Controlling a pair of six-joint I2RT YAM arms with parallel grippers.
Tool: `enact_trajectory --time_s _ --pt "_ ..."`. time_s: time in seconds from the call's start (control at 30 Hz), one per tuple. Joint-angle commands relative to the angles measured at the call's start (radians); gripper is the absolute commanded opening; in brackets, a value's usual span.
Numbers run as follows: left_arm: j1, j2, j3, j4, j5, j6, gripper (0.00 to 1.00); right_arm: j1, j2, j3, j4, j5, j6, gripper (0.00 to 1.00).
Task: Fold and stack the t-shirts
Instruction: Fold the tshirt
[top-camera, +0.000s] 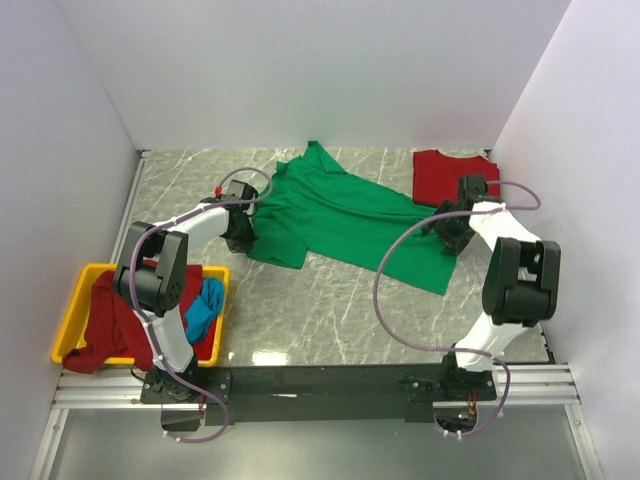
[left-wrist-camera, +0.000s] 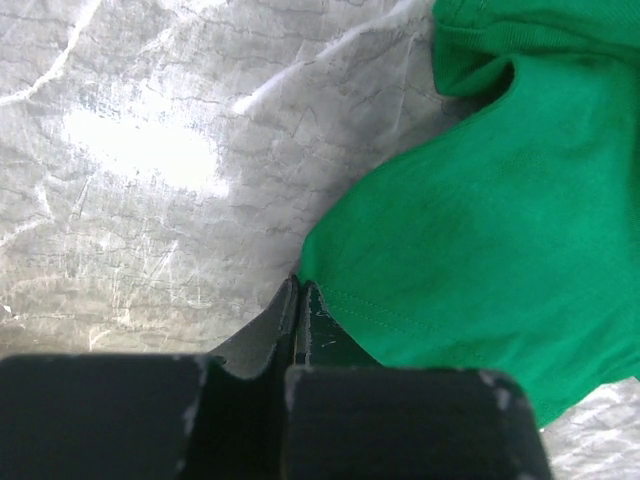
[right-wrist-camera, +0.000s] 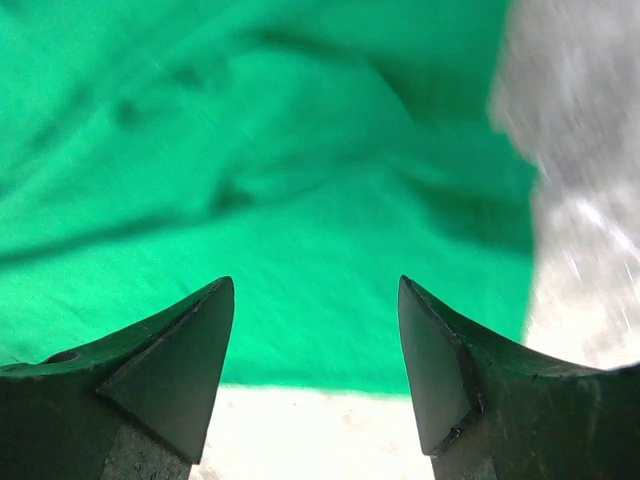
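Item: green t-shirt (top-camera: 340, 215), soft cloth, spread open but creased at the middle of the marble table (top-camera: 300, 320), one sleeve toward the far wall. Accompanying: red t-shirt (top-camera: 450, 175), folded, at the far right, just beside the green one; dark red t-shirt (top-camera: 110, 320) and blue t-shirt (top-camera: 205, 310), heaped in the yellow bin (top-camera: 75, 320) at the near left. Left gripper (left-wrist-camera: 298, 295): jaws pressed together on the corner of the green hem at the shirt's left edge, the grip apparently taking only the very tip of the cloth. Right gripper (right-wrist-camera: 315, 281): jaws wide apart, holding nothing, poised above the shirt's right edge with bare table just beyond. Step in hand, by judgement: securing two edges for a first fold. Handling notes: the right jaws wanted lowering until both tips straddled the hem, then closing on a single layer; the left hold looked shallow and might slip, so any lift was best slow and level, both arms moving together, the cloth kept lightly taut to shed creases and clear of the folded red shirt.
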Motion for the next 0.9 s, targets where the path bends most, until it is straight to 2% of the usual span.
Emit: enact_trajectory --time_s 0.0,0.33,0.4,0.53,0.87 --pt "0.017 -0.017 -0.006 0.013 0.058 0.013 0.01 -0.013 -0.101 -0.084 -0.028 0.043 0.0 0.73" --pt "0.037 -0.043 0.005 0.004 0.107 0.039 0.01 -0.088 -0.262 -0.29 -0.066 0.14 0.038 0.71" --pt "0.038 -0.048 0.0 0.007 0.121 0.041 0.01 -0.103 -0.278 -0.338 -0.053 0.126 0.041 0.69" --pt "0.04 -0.061 -0.006 -0.005 0.13 0.043 0.01 -0.112 -0.285 -0.397 -0.014 0.112 0.052 0.57" --pt "0.041 -0.091 -0.009 -0.011 0.133 0.058 0.01 -0.112 -0.282 -0.44 0.06 0.08 0.074 0.48"
